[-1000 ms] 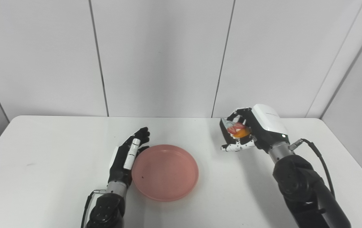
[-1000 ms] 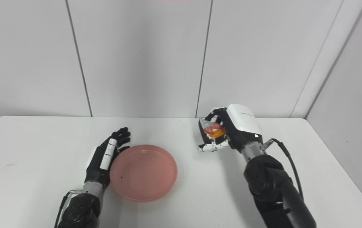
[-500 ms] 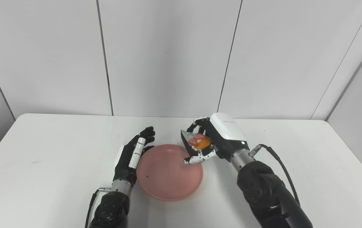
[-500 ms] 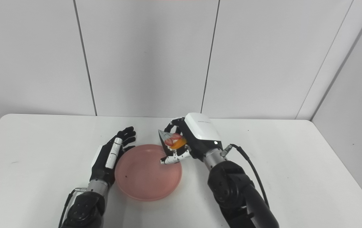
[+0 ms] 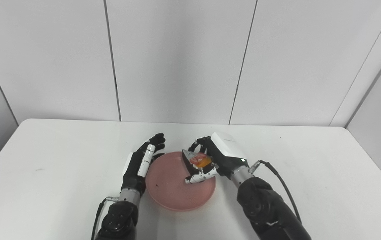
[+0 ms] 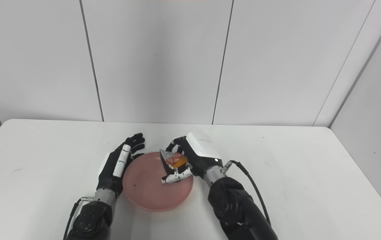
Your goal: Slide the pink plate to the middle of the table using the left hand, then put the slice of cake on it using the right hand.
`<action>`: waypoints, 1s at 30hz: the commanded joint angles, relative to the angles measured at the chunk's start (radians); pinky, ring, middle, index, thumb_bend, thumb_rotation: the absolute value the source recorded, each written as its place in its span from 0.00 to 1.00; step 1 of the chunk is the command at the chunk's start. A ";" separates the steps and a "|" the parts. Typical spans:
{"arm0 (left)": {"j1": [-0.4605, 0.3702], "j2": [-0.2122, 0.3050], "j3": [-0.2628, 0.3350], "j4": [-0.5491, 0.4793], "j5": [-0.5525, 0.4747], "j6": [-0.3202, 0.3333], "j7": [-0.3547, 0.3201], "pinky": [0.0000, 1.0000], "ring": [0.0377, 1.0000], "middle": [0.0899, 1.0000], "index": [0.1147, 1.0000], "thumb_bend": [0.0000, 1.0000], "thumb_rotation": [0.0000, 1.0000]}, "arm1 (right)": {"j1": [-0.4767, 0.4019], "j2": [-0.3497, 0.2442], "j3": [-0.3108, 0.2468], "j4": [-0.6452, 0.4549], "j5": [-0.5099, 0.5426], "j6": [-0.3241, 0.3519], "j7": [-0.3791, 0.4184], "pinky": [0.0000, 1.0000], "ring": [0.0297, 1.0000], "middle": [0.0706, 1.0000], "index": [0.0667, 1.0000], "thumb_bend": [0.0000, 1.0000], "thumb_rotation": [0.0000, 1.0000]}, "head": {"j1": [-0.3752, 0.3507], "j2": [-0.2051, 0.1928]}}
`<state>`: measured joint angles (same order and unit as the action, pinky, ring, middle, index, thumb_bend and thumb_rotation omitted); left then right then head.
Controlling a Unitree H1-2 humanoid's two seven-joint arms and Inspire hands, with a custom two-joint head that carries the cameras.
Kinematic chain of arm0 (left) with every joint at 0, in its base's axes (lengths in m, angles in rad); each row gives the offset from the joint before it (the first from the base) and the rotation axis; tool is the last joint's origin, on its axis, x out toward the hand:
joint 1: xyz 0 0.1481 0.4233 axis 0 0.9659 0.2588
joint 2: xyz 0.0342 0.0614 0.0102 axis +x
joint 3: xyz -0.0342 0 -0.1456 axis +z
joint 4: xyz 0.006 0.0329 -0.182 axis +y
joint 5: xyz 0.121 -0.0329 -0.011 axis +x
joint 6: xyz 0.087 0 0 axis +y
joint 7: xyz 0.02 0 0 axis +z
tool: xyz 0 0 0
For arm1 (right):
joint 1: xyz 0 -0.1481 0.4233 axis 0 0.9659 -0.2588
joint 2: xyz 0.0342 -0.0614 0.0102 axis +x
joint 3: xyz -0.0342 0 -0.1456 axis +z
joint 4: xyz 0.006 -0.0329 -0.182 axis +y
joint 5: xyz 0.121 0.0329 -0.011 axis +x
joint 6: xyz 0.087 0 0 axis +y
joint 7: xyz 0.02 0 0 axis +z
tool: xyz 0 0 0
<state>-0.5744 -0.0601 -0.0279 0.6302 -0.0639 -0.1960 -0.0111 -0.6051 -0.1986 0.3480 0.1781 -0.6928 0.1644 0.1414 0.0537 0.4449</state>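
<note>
Pink plate (image 5: 177,190) lies just beside the left hand (image 5: 140,165), whose fingers are spread and hold nothing. The right hand (image 5: 212,160) grasps the cake slice (image 5: 197,160) over the plate's far right part; lower it flat before the fingers release.

Left hand (image 5: 141,162) hugs the plate's (image 5: 177,199) left rim; right hand (image 5: 213,159) over its right half. Table (image 5: 310,173) elsewhere bare.
</note>
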 commanded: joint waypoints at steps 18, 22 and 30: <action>0.044 -0.039 -0.034 0.052 0.031 0.050 -0.006 0.73 0.84 0.83 0.79 0.69 0.94 | -0.060 0.053 0.041 0.165 0.015 -0.177 -0.114 0.21 0.25 0.43 0.45 0.53 0.00 | 0.001 0.001; 0.044 -0.037 -0.035 0.049 0.034 0.069 -0.006 0.74 0.85 0.87 0.86 0.71 0.94 | -0.058 0.042 0.053 0.162 -0.013 -0.201 -0.144 0.28 0.33 0.44 0.46 0.53 0.01 | -0.001 0.000; 0.050 -0.036 -0.028 0.033 0.011 0.082 -0.023 0.74 0.84 0.86 0.83 0.71 0.92 | -0.049 -0.013 0.113 0.119 -0.142 -0.224 -0.195 0.46 0.54 0.61 0.64 0.81 0.43 | -0.003 0.004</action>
<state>-0.5725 -0.0603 -0.0370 0.6212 -0.0483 -0.1919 -0.0008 -0.6173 -0.2024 0.4646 0.3307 -0.8172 -0.0160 -0.0131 0.0506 0.4479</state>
